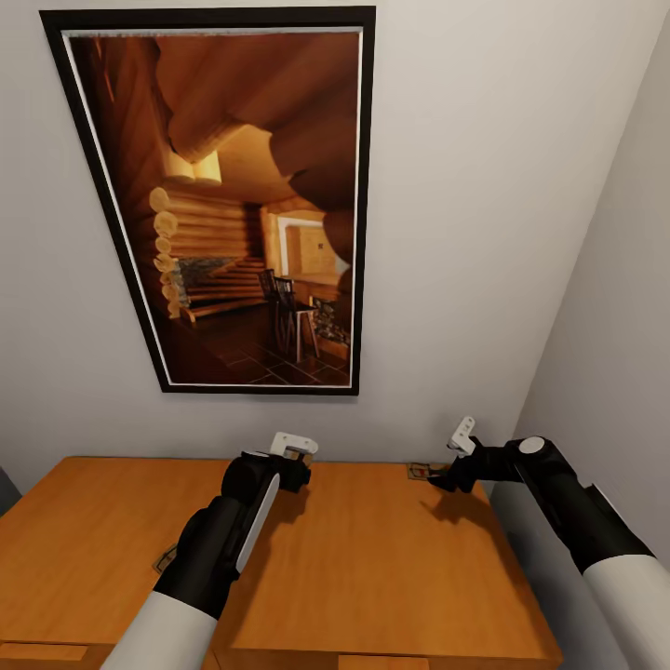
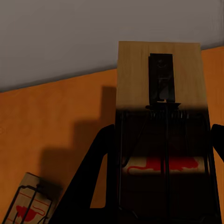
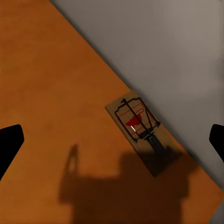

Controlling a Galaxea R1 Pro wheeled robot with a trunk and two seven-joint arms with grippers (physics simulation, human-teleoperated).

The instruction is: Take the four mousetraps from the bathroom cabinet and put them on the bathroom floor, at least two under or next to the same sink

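The cabinet (image 1: 372,558) has a smooth, flat orange-brown wooden top that butts against a pale wall carrying a large black-framed picture (image 1: 233,205) of a log interior.

In the left wrist view the left gripper (image 2: 161,182) has its dark fingers (image 2: 88,186) closed on either long edge of a mousetrap (image 2: 161,93), a pale rectangular board with a dark metal spring bar and a red mark. It looks lifted clear of the top, though shadow makes that hard to judge. A second trap (image 2: 28,203) lies flat on the wood at about 7 o'clock in that view.

The right gripper (image 3: 112,140) hangs with its fingertips (image 3: 9,140) spread wide over a third trap (image 3: 137,128), not touching it. This one lies flat just beside the wall edge, near the cabinet's back right corner at 5 o'clock in the head view (image 1: 419,472). Bare wood stretches toward the front edge.
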